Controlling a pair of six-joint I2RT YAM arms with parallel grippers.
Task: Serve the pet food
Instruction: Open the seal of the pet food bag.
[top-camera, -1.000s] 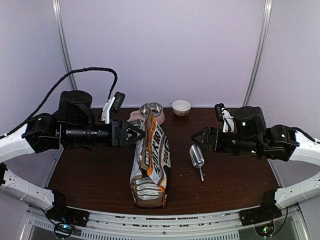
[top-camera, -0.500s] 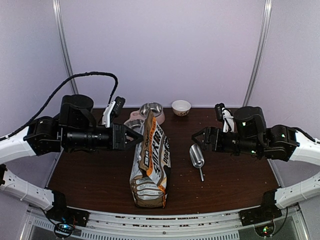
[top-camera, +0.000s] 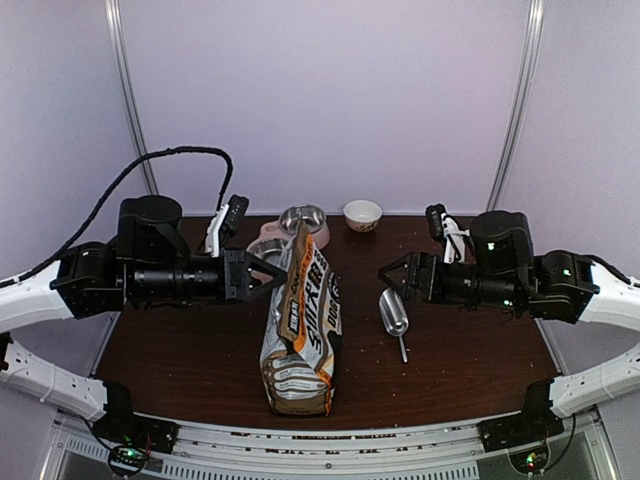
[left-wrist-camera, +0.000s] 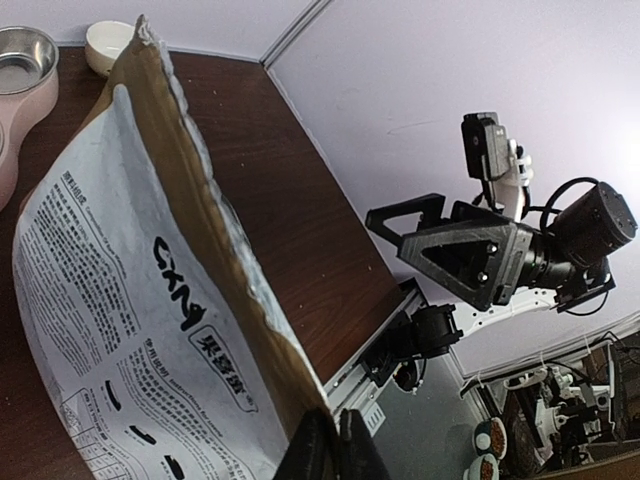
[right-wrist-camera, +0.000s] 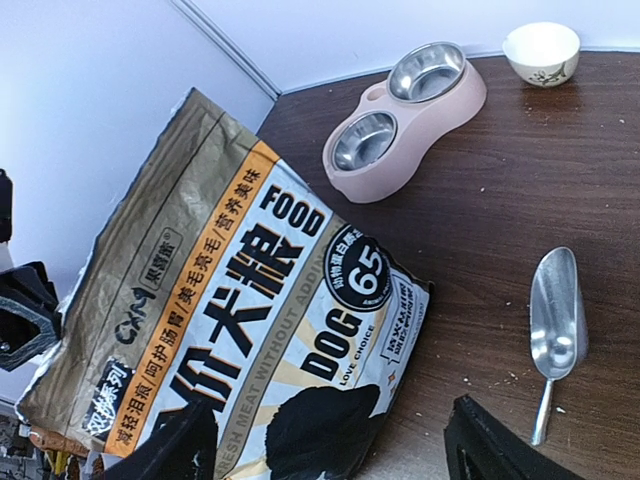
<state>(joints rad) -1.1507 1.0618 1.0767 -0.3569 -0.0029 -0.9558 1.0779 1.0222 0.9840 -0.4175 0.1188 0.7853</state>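
At the near edge of the table (top-camera: 180, 350), the bag (top-camera: 300, 335) stands on its base, tall and narrow, printed face toward the right arm. No pet food is visible. It is judged to be inside the bag. A few specks lie on the wood near the scoop (top-camera: 393, 312), too small to identify. The scoop lies flat to the right of the bag, handle toward the near edge.

Level with the bag's upper part, the left gripper (top-camera: 279, 275) reaches in from the left. Its wrist view shows the fingers pressed together with the bag's edge running into them, so it is clenched on that edge. The right gripper (top-camera: 390, 274) hovers on the other side, well apart from the bag, fingers spread wide, holding nothing.

Farther back, the pink feeder (right-wrist-camera: 420, 150) sits just behind the bag, both steel cups empty. A small white bowl (top-camera: 362, 214) stands near the far edge.

Hazards from this state:
- The bag is held by one thin edge only. A sideways pull could tip it, and if its mouth is open the pet food would spill onto the table.
- The pinch may slip off the edge under load.
- A falling bag would strike the feeder.
- The scoop handle is thin and lies flat. A misaligned close could skid it away.
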